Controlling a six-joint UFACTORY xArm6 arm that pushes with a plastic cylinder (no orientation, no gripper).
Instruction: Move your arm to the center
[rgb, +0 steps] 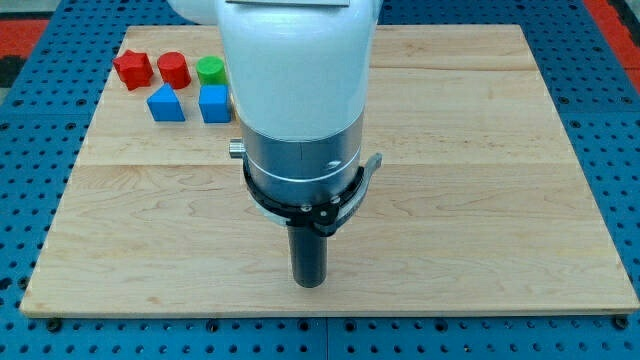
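Camera view, looking down on a pale wooden worktop (480, 200) made of joined planks, resting on a blue pegboard surface (30, 330) with a strip of red at the view's top corners. A large white and silver robot arm (300, 90) fills the middle of the view, ending in a straight dark rod whose lower end, my tip (309, 284), sits on the wood close to the board's bottom edge in the view, slightly toward the view's left. The arm carries no claw, so there is nothing to be apart or together. Five small blocks cluster in the worktop's top left corner, well apart from my tip. In the upper row, from the view's left: a red star-shaped block (132, 68), a red cylinder block (173, 69) just beside it, and a green cylinder block (210, 69), close to the arm's white housing. In the lower row: a blue triangular block (166, 103) and, just beside it, a blue cube block (215, 103), its right edge meeting the arm's housing in the view
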